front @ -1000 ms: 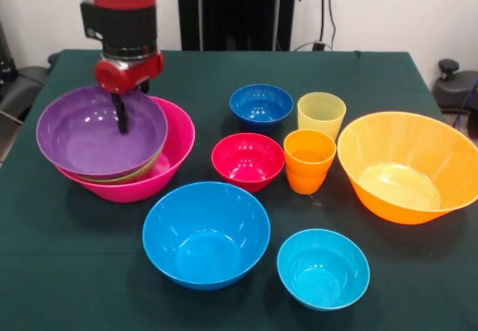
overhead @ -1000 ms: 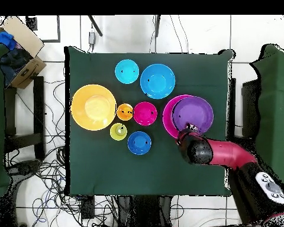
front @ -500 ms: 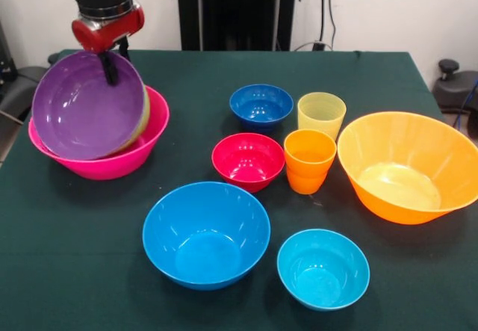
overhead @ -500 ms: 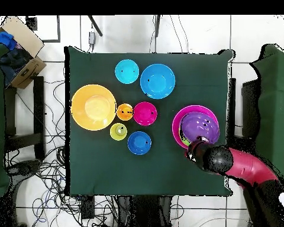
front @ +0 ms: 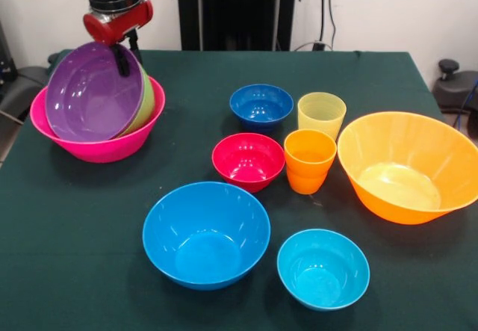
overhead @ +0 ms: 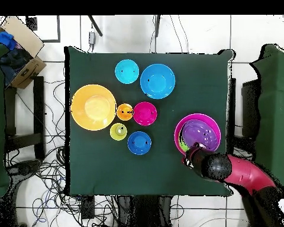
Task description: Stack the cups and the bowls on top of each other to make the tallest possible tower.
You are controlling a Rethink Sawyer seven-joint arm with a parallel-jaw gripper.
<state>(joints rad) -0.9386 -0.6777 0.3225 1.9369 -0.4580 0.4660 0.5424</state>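
Gripping the far rim of the purple bowl [front: 93, 92], our hand [front: 122, 56] has one dark finger [front: 119, 60] showing inside the bowl, so we read it as clenched on that rim. We hold the bowl tipped up steeply, its opening facing the front camera, with the lime green bowl [front: 147, 98] tilted just behind it. Both sit inside the large pink bowl [front: 97, 149], which rests on the green-covered table [front: 89, 256] near its left side in the front view. From overhead we see this tower [overhead: 197, 132] near the table's right edge, our red arm [overhead: 242, 174] reaching in from the lower right.

Well apart from the stack, the other pieces lie singly on the cloth. The sky blue bowl [front: 206, 234] and the small cyan bowl [front: 323, 268] sit nearest the front camera. The small red bowl [front: 248, 161] stands just beside the orange cup [front: 309, 161], with the dark blue bowl [front: 261, 106] and the pale yellow cup [front: 321, 115] behind them. The large orange bowl [front: 407, 166] stands to the right.
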